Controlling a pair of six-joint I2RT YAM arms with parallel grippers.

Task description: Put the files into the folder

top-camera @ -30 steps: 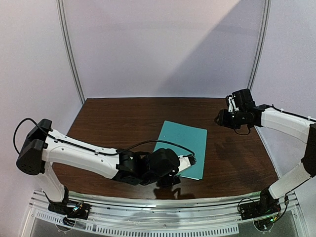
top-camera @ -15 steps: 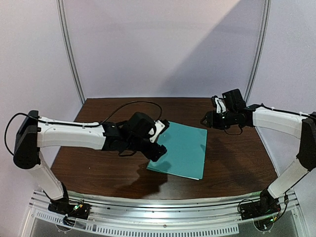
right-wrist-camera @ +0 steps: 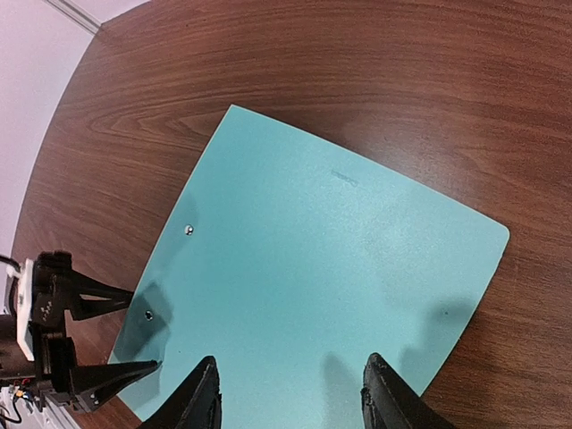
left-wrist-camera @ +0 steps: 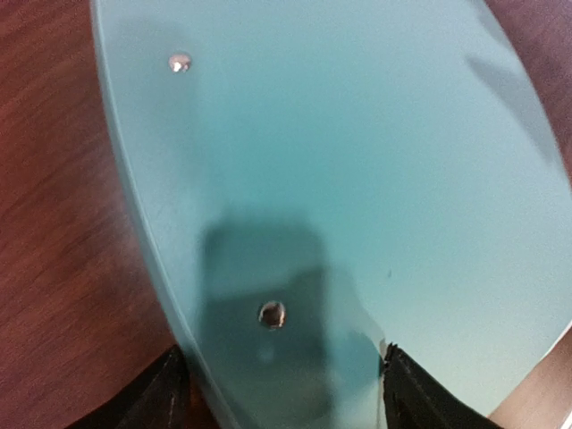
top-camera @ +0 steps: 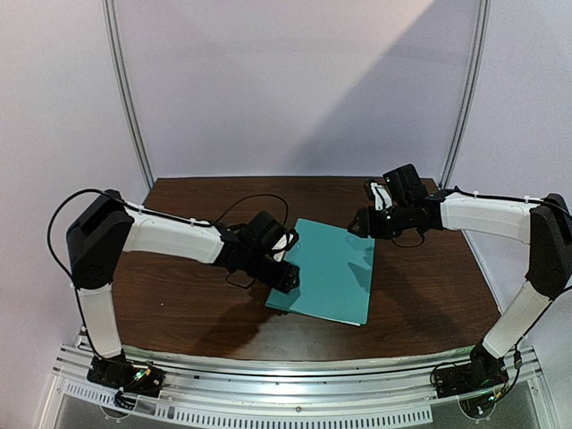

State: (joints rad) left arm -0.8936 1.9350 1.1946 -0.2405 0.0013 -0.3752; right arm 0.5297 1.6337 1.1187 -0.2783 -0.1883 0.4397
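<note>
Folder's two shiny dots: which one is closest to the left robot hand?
The dot between the left gripper's fingers, in the dark patch on the folder. The other dot sits farther along the same edge, on plain teal.

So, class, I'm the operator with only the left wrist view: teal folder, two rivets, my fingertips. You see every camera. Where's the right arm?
Observer: The right end effector hovers open above the folder's right side.
Operator: And where along the spine am I?
Observer: Your left end effector, open, straddles it at the rivet closer to the folder's near left corner.
</note>
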